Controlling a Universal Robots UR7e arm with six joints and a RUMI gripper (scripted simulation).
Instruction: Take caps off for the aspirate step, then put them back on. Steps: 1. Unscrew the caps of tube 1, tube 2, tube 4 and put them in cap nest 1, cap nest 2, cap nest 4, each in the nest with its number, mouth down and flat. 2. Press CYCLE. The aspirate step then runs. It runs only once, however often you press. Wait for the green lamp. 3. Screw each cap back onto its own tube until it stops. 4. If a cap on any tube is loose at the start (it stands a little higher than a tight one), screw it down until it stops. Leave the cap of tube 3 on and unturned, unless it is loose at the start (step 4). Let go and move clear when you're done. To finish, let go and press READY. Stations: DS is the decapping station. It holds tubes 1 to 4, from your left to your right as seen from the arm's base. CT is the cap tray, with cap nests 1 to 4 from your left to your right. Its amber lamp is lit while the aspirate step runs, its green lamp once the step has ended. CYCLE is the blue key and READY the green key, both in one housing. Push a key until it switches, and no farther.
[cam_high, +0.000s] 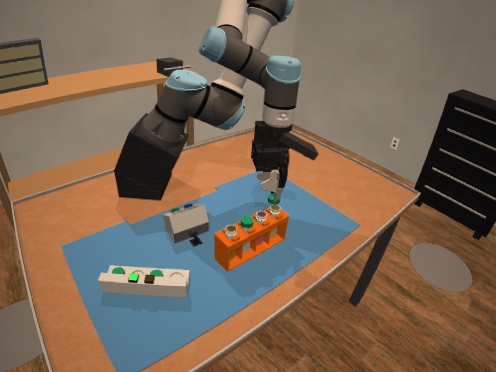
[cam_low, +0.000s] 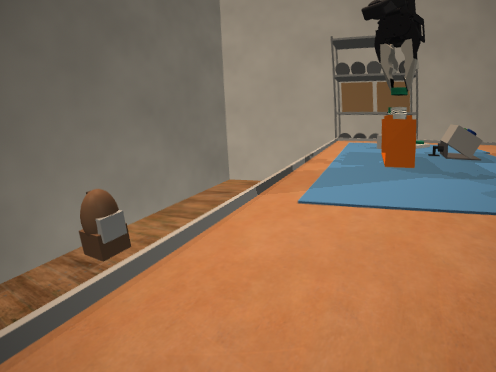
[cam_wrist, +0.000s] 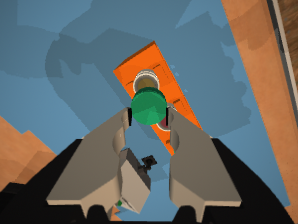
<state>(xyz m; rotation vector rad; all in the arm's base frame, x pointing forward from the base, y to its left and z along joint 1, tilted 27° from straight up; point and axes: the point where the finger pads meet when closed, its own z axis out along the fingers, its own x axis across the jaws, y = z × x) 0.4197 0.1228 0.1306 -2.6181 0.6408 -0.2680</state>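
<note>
My gripper is shut on a green cap, held above the tube 1 end of the orange decapping station, with a gap below it. Tube 1 is open, as are tube 2 and tube 4. Tube 3's green cap is on. In the white cap tray, green caps lie in nest 2 and nest 4; nests 1 and 3 are empty. The green lamp is lit, the amber lamp dark.
The grey housing with the blue CYCLE key and green READY key stands beside the station, on the arm's side. A small black part stands at the housing.
</note>
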